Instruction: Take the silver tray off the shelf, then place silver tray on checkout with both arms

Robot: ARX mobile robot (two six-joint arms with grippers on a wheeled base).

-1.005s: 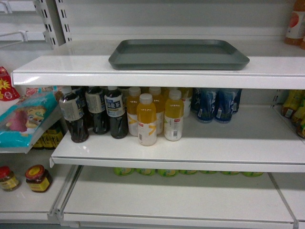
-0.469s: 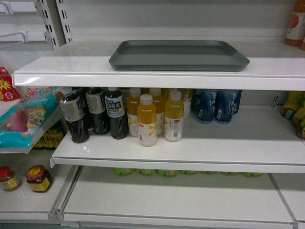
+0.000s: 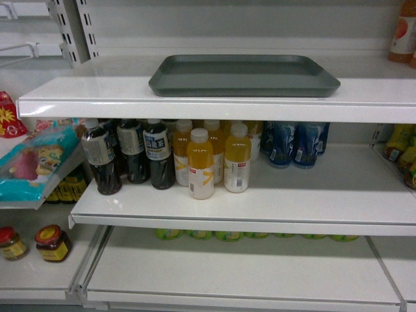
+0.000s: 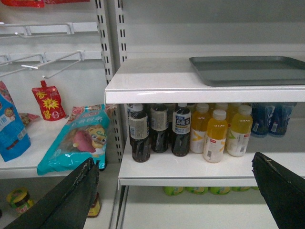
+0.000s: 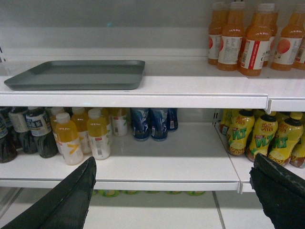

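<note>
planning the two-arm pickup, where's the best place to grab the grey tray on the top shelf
Probably the two short ends of the tray, one gripper on each rim, coming in from the front. It lies flat with its long side along the shelf edge and is far wider than one gripper. The raised rim gives the jaws something to pinch.

grey tray [image 4: 248,70] right end cut off in left wrist view; bottle labels [image 3: 157,146] too small
</note>
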